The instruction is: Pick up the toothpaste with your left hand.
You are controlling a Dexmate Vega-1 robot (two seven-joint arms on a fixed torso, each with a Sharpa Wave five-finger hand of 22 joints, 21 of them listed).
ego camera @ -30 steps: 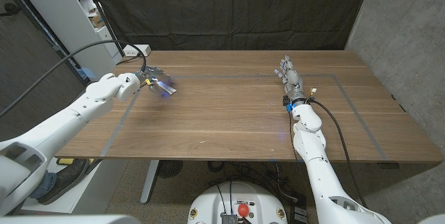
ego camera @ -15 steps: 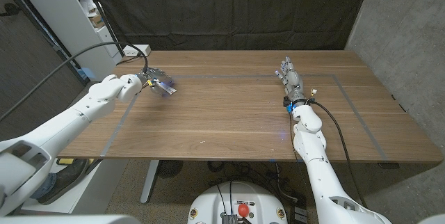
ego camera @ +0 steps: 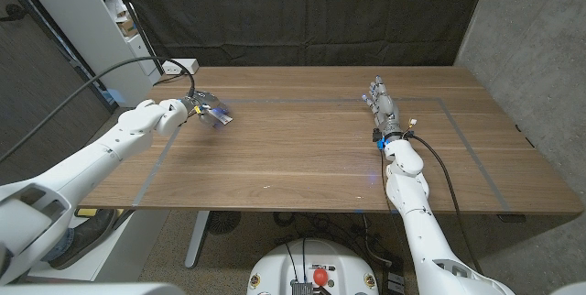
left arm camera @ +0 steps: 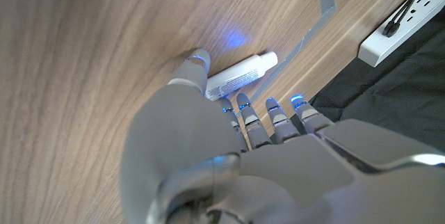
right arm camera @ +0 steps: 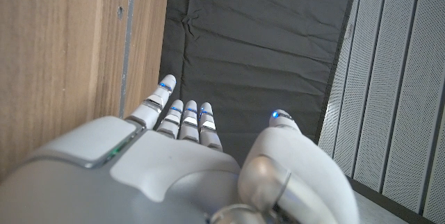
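**Left hand at the toothpaste, grasp not yet closed**

Item 1, far left of the surface: left hand, reached in over the grey tape line. In the left wrist view its fingers are spread to a moderate width and curled down over the tube, the thumb on one side and the others on the opposite side. Whether any tip touches the tube cannot be told; nothing is lifted.

Item 2, under that hand: toothpaste, a small white tube with printed text, lying flat on the wood, cap end pointing away from the thumb, just beside the tape line. In the head view it shows as a pale sliver at the fingertips.

Item 3, far left edge: white power strip with a black cable, near the hand but apart from it.

Item 4, right of centre: right hand, held sideways above the table with fingers straight and loosely apart, holding nothing, well apart from the tube.

Step in hand, as judged: the approach is finished and the grasp is due. The next move calls for the thumb and opposing fingers to close across the tube's narrow body, then a lift straight up.
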